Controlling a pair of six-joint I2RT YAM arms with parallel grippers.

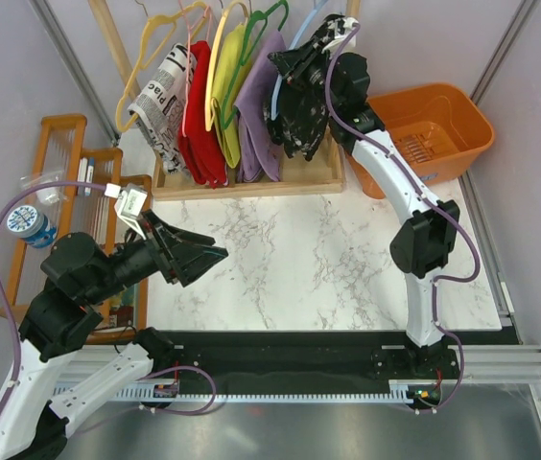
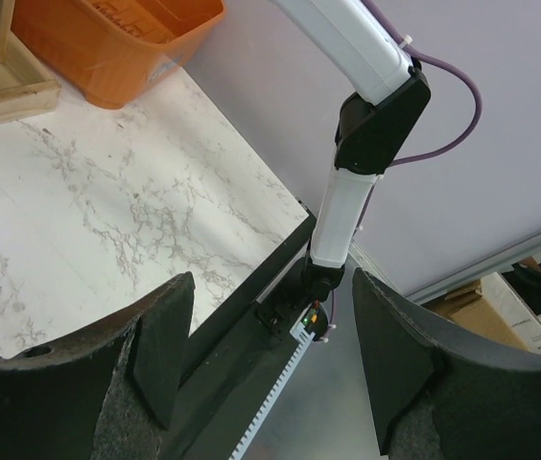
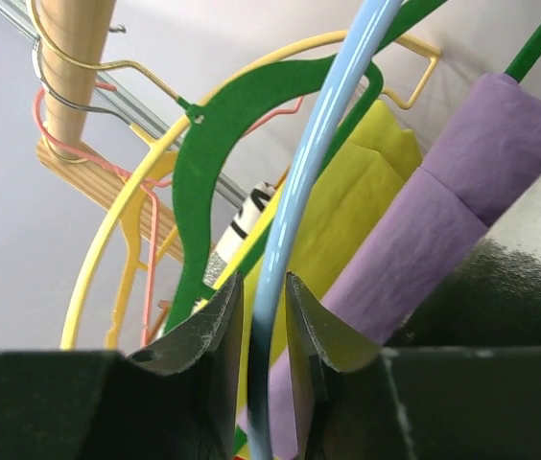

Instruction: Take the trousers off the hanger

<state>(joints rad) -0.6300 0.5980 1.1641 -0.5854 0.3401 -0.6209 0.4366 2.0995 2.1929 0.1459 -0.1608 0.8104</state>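
Observation:
The trousers (image 1: 294,134), black with white speckles, hang at the right end of the rail on the light-blue hanger (image 1: 299,36). My right gripper (image 1: 301,77) is raised against the top of them. In the right wrist view the hanger's (image 3: 320,163) thin blue arm runs between the two fingers of my right gripper (image 3: 264,287). The jaws stand narrow around it, with a slim gap still showing on the right side. The trousers' (image 3: 529,259) speckled cloth fills the right edge of that view. My left gripper (image 1: 215,254) (image 2: 272,316) hovers open and empty over the table's left side.
Purple (image 1: 259,105), yellow (image 1: 230,110), red (image 1: 201,120) and newspaper-print (image 1: 160,101) garments hang left of the trousers on green, yellow and pink hangers. A wooden rack base (image 1: 251,182) lies below them. An orange basket (image 1: 443,115) sits at the back right, a wooden shelf (image 1: 59,144) at the left.

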